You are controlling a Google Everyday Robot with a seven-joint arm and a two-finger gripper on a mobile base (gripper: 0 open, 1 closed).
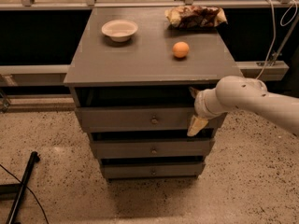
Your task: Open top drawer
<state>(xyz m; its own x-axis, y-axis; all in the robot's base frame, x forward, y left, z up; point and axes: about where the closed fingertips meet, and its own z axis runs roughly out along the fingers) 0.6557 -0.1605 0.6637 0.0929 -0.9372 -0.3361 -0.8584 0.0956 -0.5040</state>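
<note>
The end effector (pixel 194 109) is spread wide, grasping nothing, straddling one end of the top drawer (pixel 135 119). The drawer's front runs away from it towards the knob (pixel 154 120), well apart. Pulling from this corner could skew and jam the drawer, or the end effector could slip off.

Dim light, pale gripper (pixel 194 109) at top drawer (pixel 135 119)

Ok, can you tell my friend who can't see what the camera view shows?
A white robot arm reaches in from the right, its gripper at the right end of the top drawer in a grey three-drawer cabinet. On the cabinet's top sit a white bowl, an orange and a crinkly bag.
</note>
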